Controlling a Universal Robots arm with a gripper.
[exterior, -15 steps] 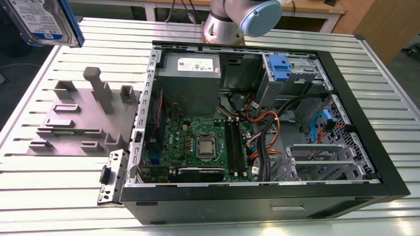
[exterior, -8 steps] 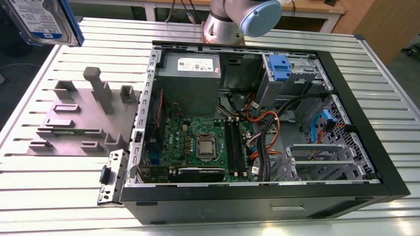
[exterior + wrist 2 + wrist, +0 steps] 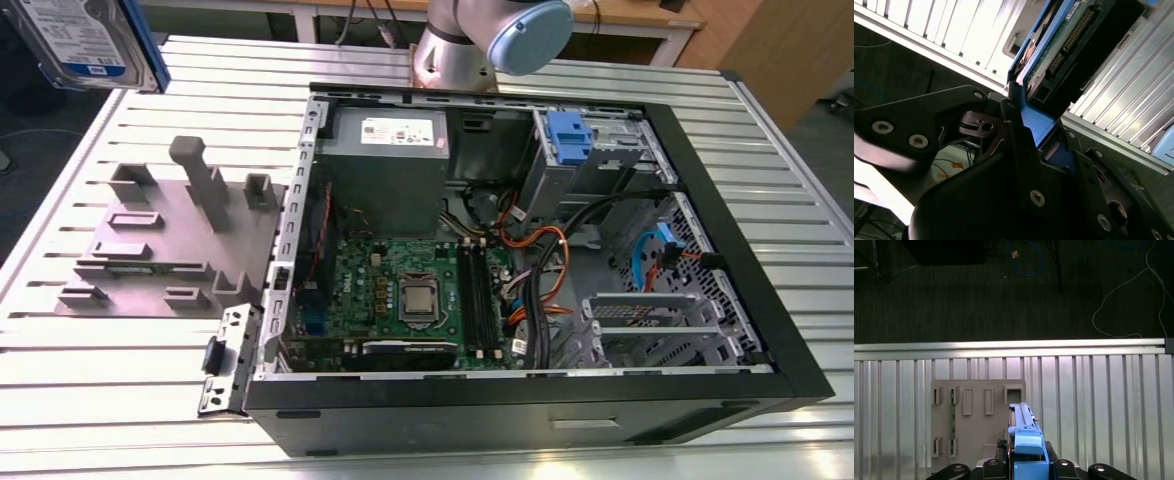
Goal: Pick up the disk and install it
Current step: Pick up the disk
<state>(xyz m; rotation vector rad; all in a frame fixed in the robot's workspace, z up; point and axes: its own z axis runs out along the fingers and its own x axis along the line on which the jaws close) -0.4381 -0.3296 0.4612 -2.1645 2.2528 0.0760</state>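
The disk [image 3: 83,42], a silver drive with a white-and-blue label in a blue carrier, hangs high above the table's corner at the exterior view's far left. In the second wrist view the disk [image 3: 1054,55] shows its circuit-board side, and my gripper [image 3: 1026,131] is shut on the blue carrier's end. In the first wrist view the disk [image 3: 1026,440] is seen edge-on in my gripper [image 3: 1026,467], held above the grey holder plate [image 3: 979,420].
An open black computer case [image 3: 747,250] lies on the slatted metal table [image 3: 134,370], with motherboard, cables and a grey power supply [image 3: 387,150]. A blue clip [image 3: 570,135] sits at the drive bay. The grey holder plate [image 3: 160,240] lies beside the case. The arm's base [image 3: 461,50] stands behind.
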